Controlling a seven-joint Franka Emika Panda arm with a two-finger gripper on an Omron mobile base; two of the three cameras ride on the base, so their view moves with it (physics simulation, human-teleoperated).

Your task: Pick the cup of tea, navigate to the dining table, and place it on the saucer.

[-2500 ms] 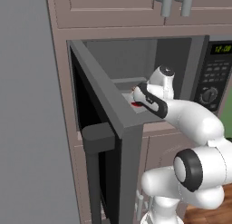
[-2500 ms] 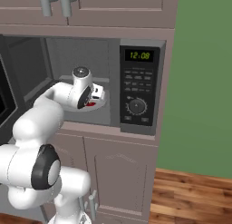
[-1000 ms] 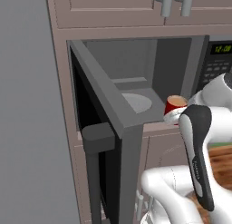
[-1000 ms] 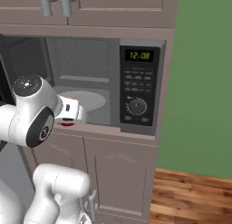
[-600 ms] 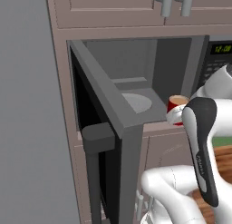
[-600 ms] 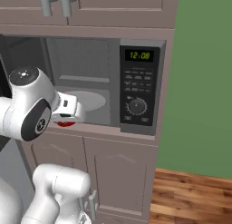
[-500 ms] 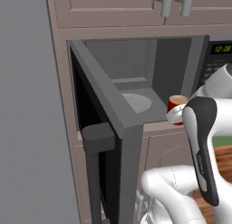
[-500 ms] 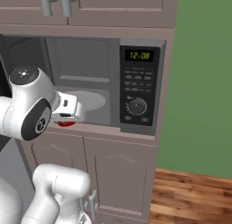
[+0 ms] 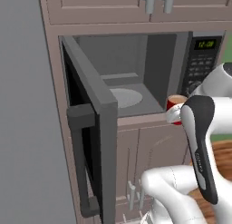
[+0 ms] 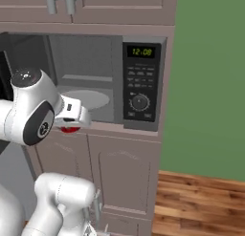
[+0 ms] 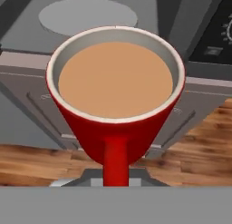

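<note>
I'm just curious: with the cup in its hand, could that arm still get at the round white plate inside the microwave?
Probably yes: the microwave door stands open and the turntable plate lies bare, just behind the cup of tea. The gripper grips the cup.

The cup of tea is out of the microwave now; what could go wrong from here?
1. The cup of tea is nearly full, so a tilt or jerk of the hand could spill it.
2. The microwave door stands wide open beside the arm; driving off could knock it.
</note>
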